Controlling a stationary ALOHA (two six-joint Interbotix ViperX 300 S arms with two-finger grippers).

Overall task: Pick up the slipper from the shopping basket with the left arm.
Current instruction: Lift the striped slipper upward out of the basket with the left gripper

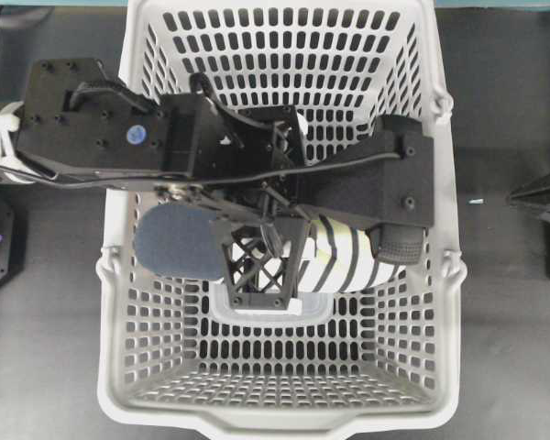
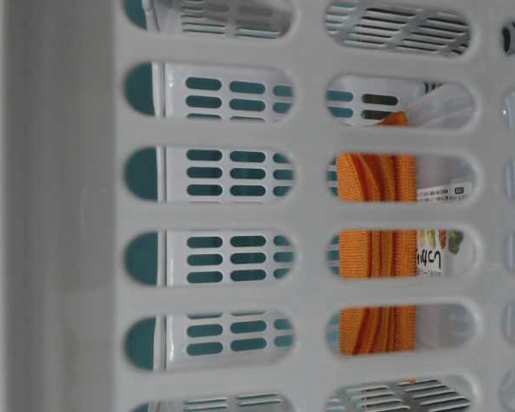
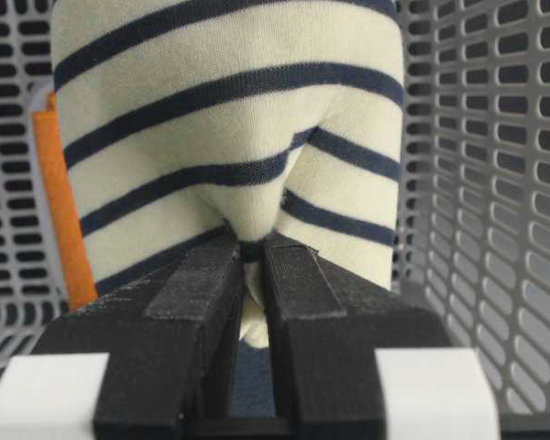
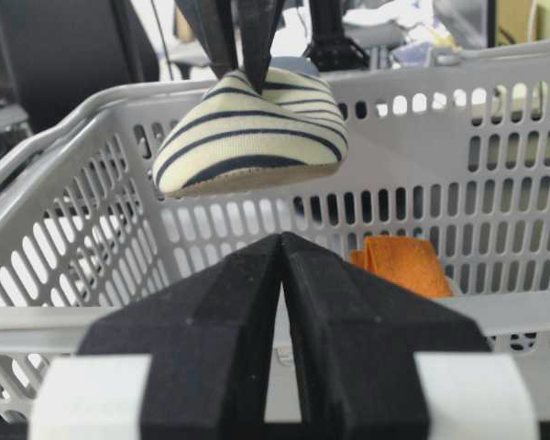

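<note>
Cream-and-navy slipper (image 4: 252,133) hangs above the shopping basket (image 4: 64,156) rim, its upper pinched by the left gripper (image 3: 252,266); right gripper (image 4: 281,252) clenched, empty.

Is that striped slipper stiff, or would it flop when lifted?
Probably soft: the slipper puckers where the left claw pinches its fabric. Likely light, since that small pinch holds it above the shopping basket. It seems to keep its rounded shape, so not fully floppy.

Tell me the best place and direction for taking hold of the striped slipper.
Pinch the soft striped upper from above, as the left gripper does now. The slipper hangs toe-out above the basket, its fabric bunched into a fold between the shut jaws. That loose cloth gathers easily; the rounded toe and flat navy sole probably offer less to pinch.
</note>
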